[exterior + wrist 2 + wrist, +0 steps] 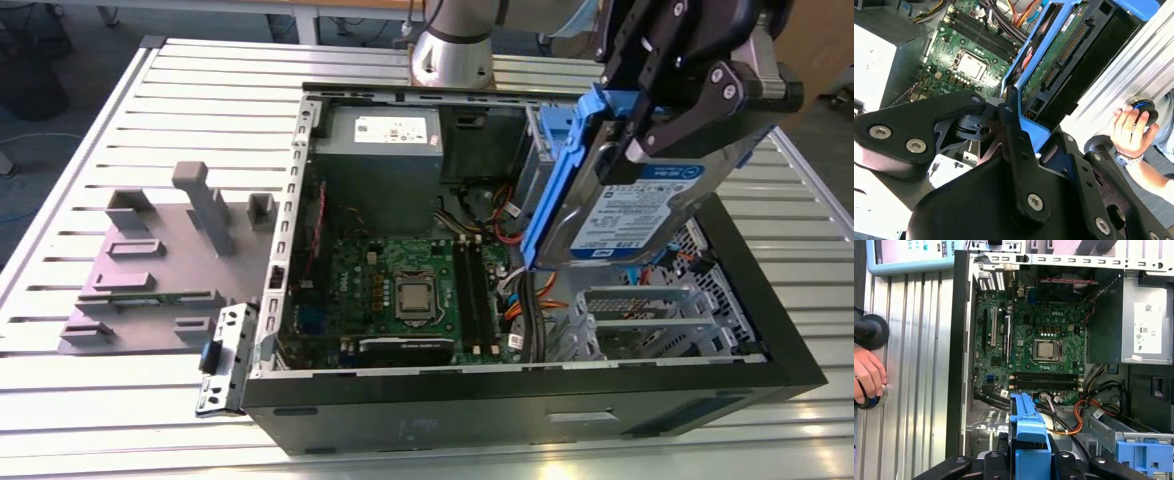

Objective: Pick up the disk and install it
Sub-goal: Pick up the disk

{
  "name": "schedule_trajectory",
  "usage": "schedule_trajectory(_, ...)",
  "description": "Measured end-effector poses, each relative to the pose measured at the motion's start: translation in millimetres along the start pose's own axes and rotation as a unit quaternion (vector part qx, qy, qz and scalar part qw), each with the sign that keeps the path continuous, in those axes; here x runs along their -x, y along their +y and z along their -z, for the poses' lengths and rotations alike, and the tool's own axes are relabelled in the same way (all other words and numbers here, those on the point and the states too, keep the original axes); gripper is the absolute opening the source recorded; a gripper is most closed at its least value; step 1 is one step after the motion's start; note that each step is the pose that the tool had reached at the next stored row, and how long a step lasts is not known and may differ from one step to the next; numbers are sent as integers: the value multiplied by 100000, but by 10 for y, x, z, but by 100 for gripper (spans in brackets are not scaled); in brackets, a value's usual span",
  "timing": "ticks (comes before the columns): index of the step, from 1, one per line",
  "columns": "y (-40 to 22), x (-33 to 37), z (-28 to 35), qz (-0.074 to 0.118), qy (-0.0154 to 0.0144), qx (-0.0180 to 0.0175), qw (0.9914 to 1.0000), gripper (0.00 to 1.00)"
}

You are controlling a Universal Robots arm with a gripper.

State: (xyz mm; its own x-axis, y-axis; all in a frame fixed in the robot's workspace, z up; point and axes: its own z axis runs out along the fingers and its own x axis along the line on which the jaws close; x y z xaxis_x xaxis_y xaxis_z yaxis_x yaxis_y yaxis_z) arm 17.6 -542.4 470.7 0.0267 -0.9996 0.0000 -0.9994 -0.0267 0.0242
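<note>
Closest to me is the black front wall of the open computer case (534,385), lying on its side on the slatted metal counter (80,400). A hinged metal bracket (227,355) hangs off the corner of the case on the exterior view's left. Beyond it on the counter sits a grey moulded fixture (160,260) with upright posts.

Inside the case, the green motherboard (400,290) lies flat with the silver processor showing in its socket. Toward the exterior view's right is a silver drive cage (641,320), and orange and red cables (514,300) run between the two.

Above that cage, the tool (654,140) is clamped on the disk (641,210). The disk hangs tilted, label side toward me, with its blue carrier frame (561,190) running down the edge nearest the motherboard. It is held over the open case and is not seated in any bay. In the second wrist view, the tool's black fingers (1014,125) press against the blue frame and the disk's green circuit side (1054,65) faces the camera.

Farther back, the grey power supply box (380,140) stands against the rear wall of the case. The arm's silver base (454,50) rises behind it. A person's hand (1131,130) rests on a round knob at the counter's edge.
</note>
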Motion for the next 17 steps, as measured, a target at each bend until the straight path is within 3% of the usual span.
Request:
schedule_trajectory(3,-36,-8,-3,5,-66,5,100000,37)
schedule_trajectory(5,-57,-23,-6,5,-263,6,100000,37)
schedule_trajectory(10,-112,-80,-10,24,-1105,13,99994,37)
schedule_trajectory(17,-204,-129,-17,33,-1215,71,99993,37)
